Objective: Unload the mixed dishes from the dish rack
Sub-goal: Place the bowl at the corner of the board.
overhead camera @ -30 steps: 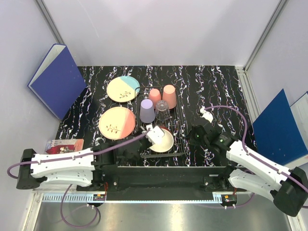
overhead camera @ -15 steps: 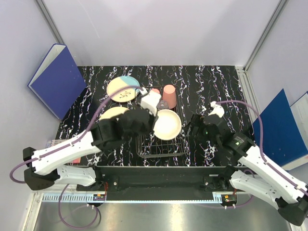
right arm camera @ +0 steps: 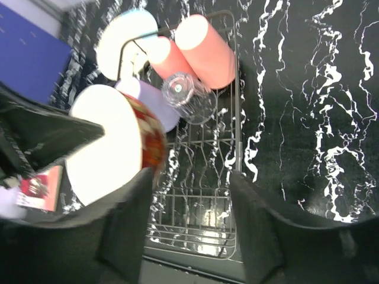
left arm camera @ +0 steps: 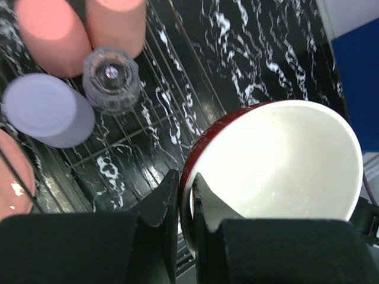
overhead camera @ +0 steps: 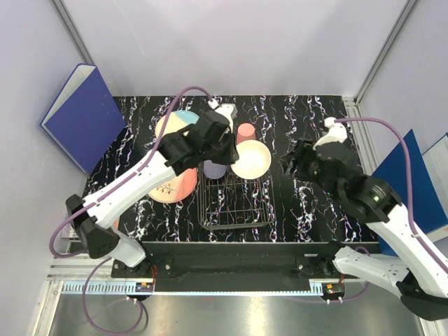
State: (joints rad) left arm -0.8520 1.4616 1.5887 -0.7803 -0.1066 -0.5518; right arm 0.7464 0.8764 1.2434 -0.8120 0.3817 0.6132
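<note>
Left gripper [left arm camera: 183,195]: clamped on the rim of the red bowl [left arm camera: 278,160], one finger on the cream inside, one on the red outside.
Red bowl: held raised over the far right part of the dish rack [overhead camera: 234,206], tipped on edge, with the cream inside facing the top camera.
In the rack: salmon-pink cups [left arm camera: 44,35], lavender cup [left arm camera: 47,109] and clear glass [left arm camera: 111,80], all upside down and clustered at the far end.
In the way: the bowl hangs close beside this cluster. From above it covers the glass.
Right gripper [right arm camera: 195,231]: fingers spread wide with nothing between them, above the table [overhead camera: 315,119] to the right of the rack.
Plates: the salmon-pink plate [overhead camera: 175,189] lies flat to the left of the rack. The blue-and-cream plate [overhead camera: 171,122] lies beyond it, partly under the left arm.
Surroundings: a blue binder [overhead camera: 82,115] leans at the left wall and a second binder [overhead camera: 406,185] at the right. A red-and-white packet [right arm camera: 38,186] lies near the table's left near edge.
</note>
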